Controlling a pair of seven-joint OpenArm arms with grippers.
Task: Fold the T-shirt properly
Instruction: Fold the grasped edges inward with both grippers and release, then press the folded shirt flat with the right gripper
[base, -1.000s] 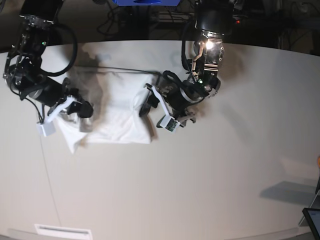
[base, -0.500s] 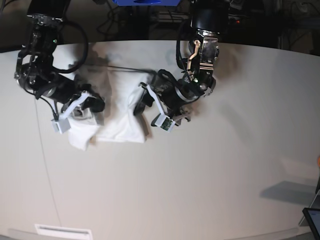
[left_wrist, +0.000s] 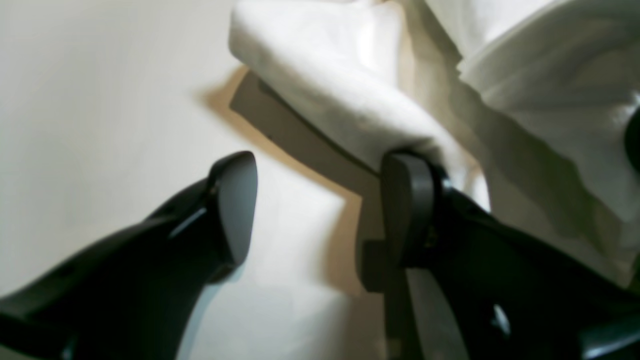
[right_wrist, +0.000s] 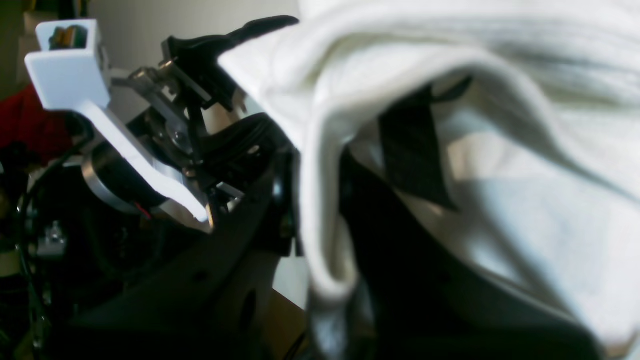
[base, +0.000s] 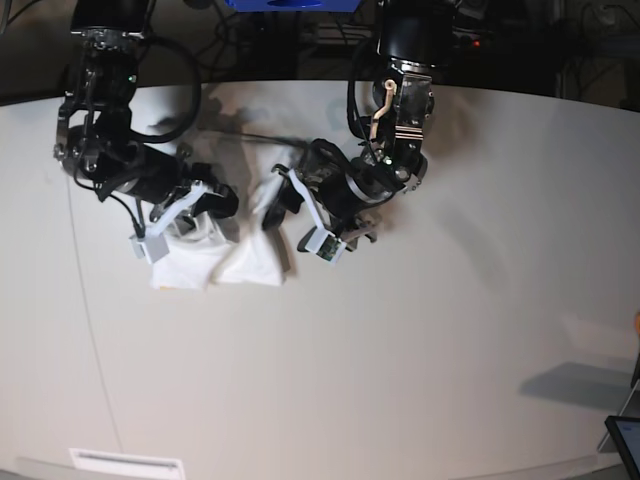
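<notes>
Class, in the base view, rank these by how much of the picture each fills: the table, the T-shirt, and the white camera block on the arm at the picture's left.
1. The table, by far the largest.
2. The T-shirt, bunched into a small white heap between the two arms.
3. The white camera block, smallest.
</notes>
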